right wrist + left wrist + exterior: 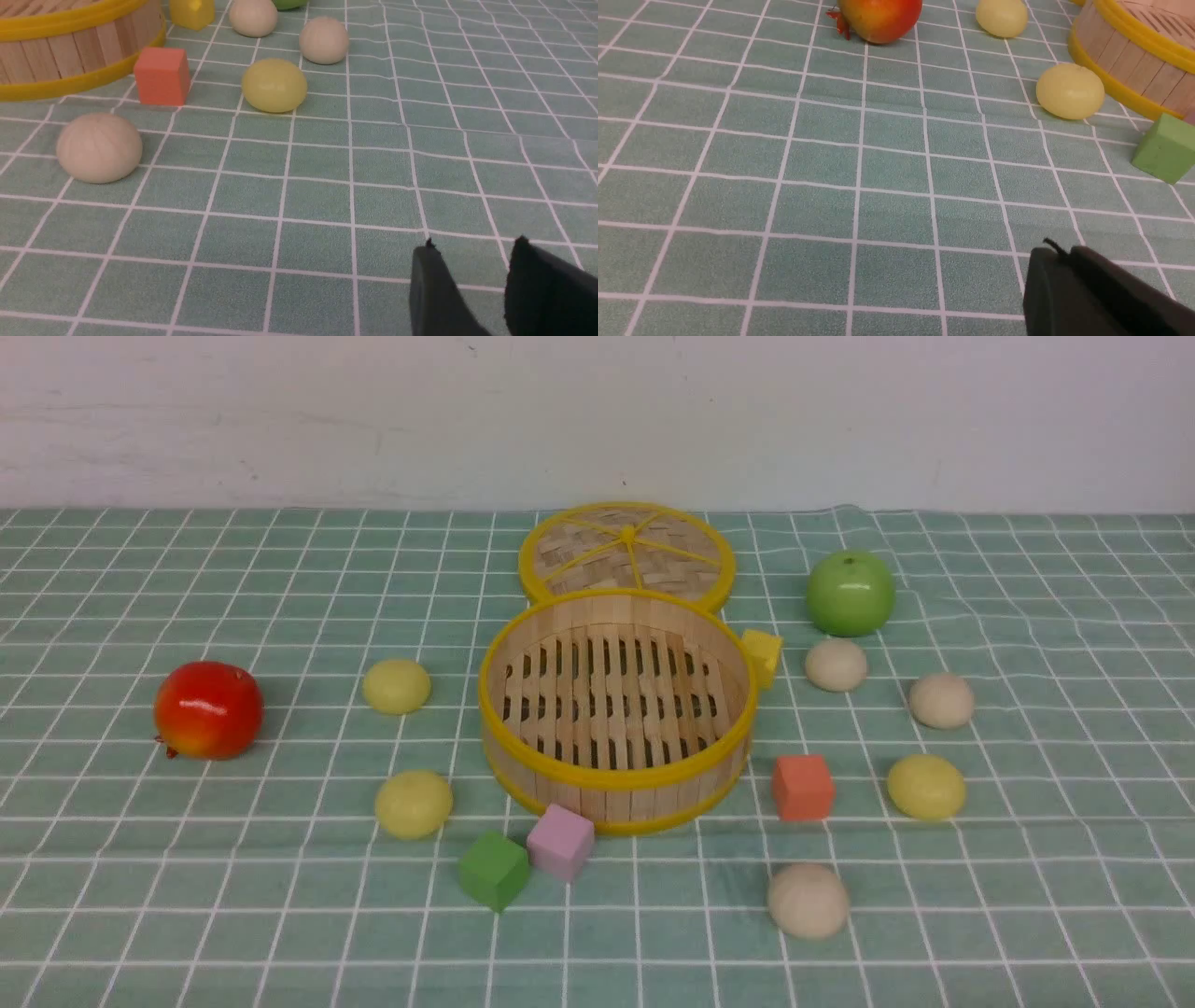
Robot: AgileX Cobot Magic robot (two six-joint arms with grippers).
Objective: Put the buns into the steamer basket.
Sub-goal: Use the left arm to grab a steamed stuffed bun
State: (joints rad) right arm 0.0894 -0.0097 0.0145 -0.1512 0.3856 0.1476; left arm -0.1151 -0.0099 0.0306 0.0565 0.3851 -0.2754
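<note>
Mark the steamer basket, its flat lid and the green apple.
steamer basket [635,800], front view, on its near wood-strip wall.
lid [597,560], front view, on its woven top.
green apple [850,593], front view, on the middle of its glossy skin.

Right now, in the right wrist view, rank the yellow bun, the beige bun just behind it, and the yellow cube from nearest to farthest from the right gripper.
1. Yellow bun: nearest the right gripper, past the orange cube's side.
2. Beige bun: just beyond the yellow one.
3. Yellow cube: farthest, beside the basket.
</note>
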